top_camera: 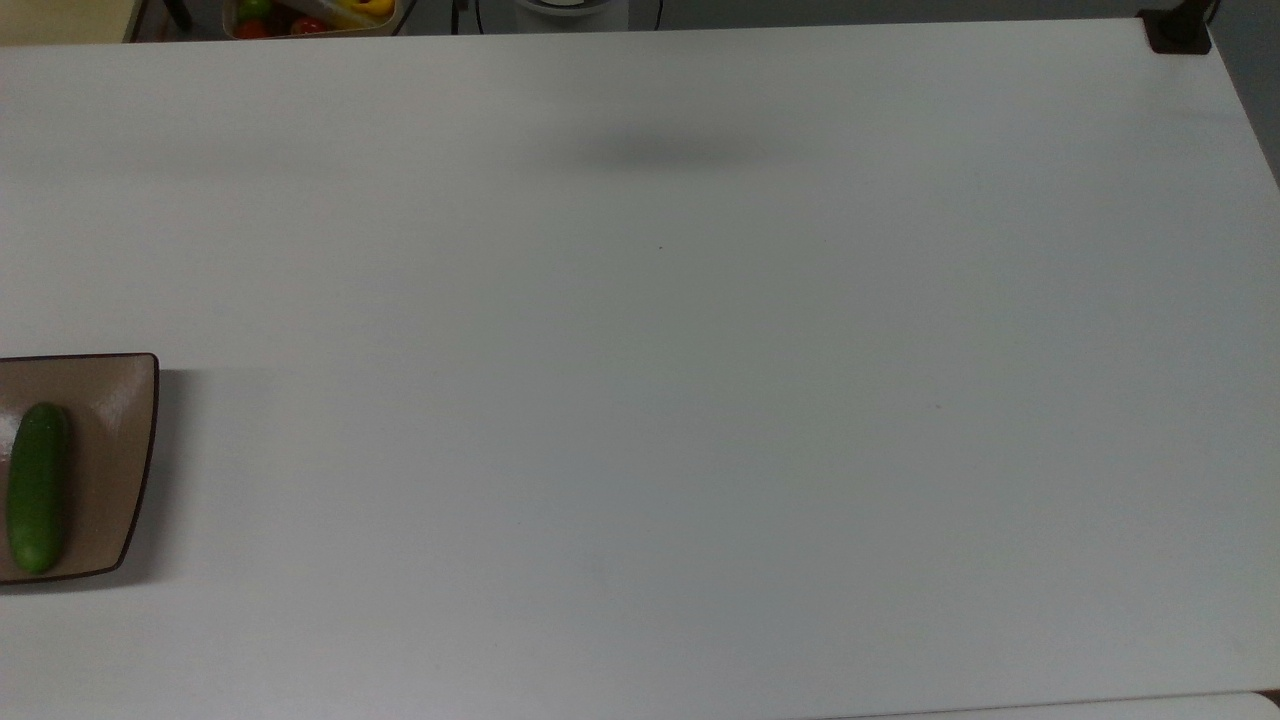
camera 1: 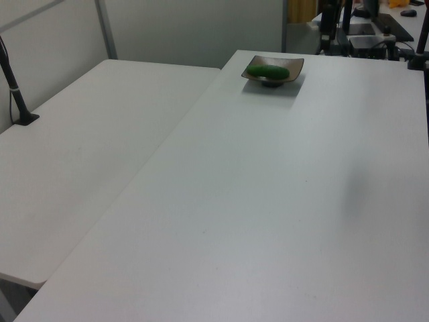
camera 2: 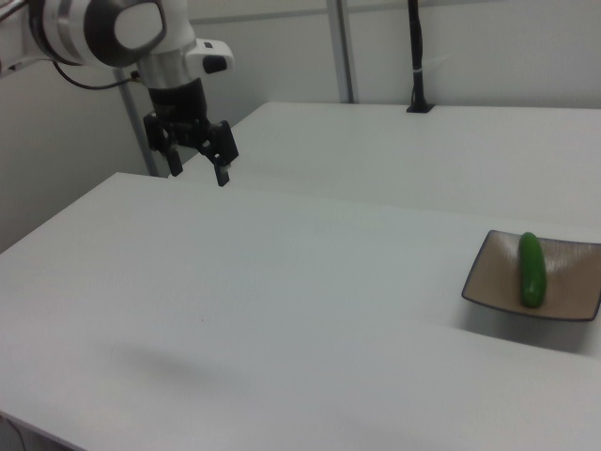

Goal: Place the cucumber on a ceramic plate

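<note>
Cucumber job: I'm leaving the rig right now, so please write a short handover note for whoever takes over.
Gripper: open, empty, hanging above the table at the right view's left, well away from the plate.
Cucumber: lying flat inside the ceramic plate, along its dished centre. In the top view the pair sits at the top view's left edge.
Done: the cucumber is on the plate and released.
Left: nothing on the placement itself, as far as I can judge; maybe just park the arm.

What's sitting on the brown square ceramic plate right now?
One dark green cucumber lies lengthwise in the glossy brown square ceramic plate, nothing else with it. The patch of plate under it is covered. The open gripper hangs far away over the white table.
</note>
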`<state>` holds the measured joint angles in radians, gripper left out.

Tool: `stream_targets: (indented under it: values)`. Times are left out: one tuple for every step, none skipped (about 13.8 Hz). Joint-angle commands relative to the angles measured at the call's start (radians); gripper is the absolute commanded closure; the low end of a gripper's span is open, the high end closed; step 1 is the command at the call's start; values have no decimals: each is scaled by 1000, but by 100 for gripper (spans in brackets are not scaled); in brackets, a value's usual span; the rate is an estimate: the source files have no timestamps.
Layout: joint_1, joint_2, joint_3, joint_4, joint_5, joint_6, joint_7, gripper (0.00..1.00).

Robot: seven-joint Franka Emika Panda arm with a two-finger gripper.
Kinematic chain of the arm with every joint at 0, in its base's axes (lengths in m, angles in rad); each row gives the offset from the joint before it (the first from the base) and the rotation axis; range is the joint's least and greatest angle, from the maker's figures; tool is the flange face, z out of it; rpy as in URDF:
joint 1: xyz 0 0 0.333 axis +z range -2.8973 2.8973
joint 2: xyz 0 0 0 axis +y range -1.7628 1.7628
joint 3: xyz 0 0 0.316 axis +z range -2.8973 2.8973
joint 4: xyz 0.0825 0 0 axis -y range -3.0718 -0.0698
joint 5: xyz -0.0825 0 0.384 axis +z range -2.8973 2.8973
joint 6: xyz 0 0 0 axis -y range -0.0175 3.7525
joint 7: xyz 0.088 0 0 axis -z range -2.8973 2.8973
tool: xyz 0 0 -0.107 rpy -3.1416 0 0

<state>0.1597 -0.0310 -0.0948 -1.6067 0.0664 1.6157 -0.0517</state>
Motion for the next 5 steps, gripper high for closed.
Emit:
stream_targets:
  values:
    - [3, 8, -23, -10, 21, 27, -63, 0]
    - [3, 10, -23, -10, 18, 29, -63, 0]
    - [4, 11, -23, -9, 10, 30, -62, 0]
    - [3, 11, -23, -6, 9, 32, -62, 0]
    - [3, 11, -23, 1, 9, 30, -62, 0]
